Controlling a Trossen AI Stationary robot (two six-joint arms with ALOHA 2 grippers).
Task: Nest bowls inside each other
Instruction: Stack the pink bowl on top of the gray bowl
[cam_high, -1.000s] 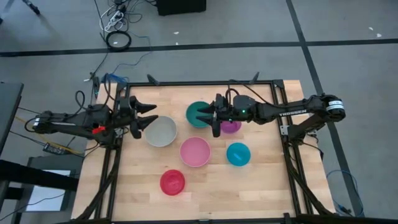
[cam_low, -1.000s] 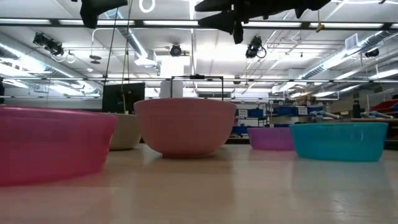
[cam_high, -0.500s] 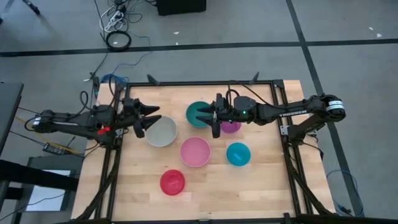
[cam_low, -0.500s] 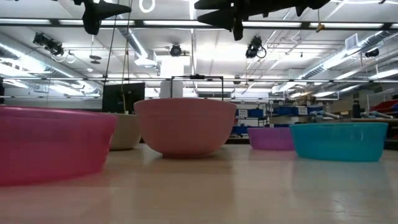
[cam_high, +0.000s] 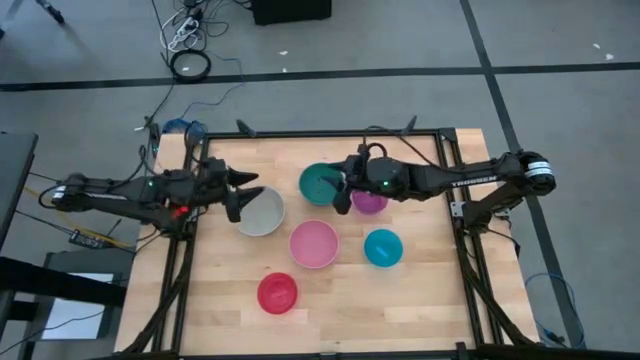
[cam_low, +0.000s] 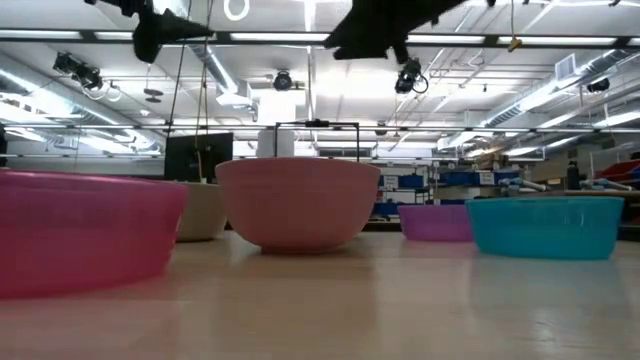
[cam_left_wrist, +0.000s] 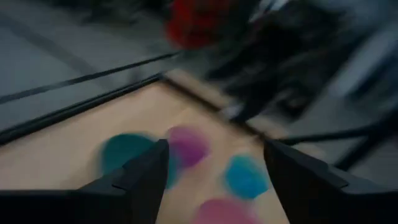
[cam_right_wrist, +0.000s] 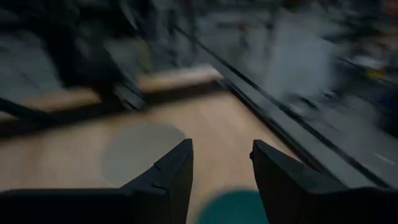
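Note:
Six bowls stand apart on their bases on the wooden table: grey-white (cam_high: 259, 211), teal (cam_high: 320, 183), purple (cam_high: 372, 202), pink (cam_high: 314, 244), blue (cam_high: 383, 247), red (cam_high: 277, 293). My left gripper (cam_high: 242, 193) is open and hangs high over the grey-white bowl's left rim. In the low view it shows at the top (cam_low: 152, 28). My right gripper (cam_high: 340, 192) is also open and hangs high between the teal and purple bowls. The low view shows it well above them (cam_low: 365, 35). The wrist views show nothing between the left gripper's fingers (cam_left_wrist: 214, 158) or the right gripper's (cam_right_wrist: 221, 158).
A dark metal frame (cam_high: 452, 215) runs round the table's edges. Bare wood lies along the near edge, on either side of the red bowl. Cables (cam_high: 190, 62) lie on the floor beyond the far edge.
My right gripper has turned at the wrist while staying in place between the teal and purple bowls. My left gripper has also turned at the wrist and edged slightly toward the grey-white bowl. None of the bowls has moved.

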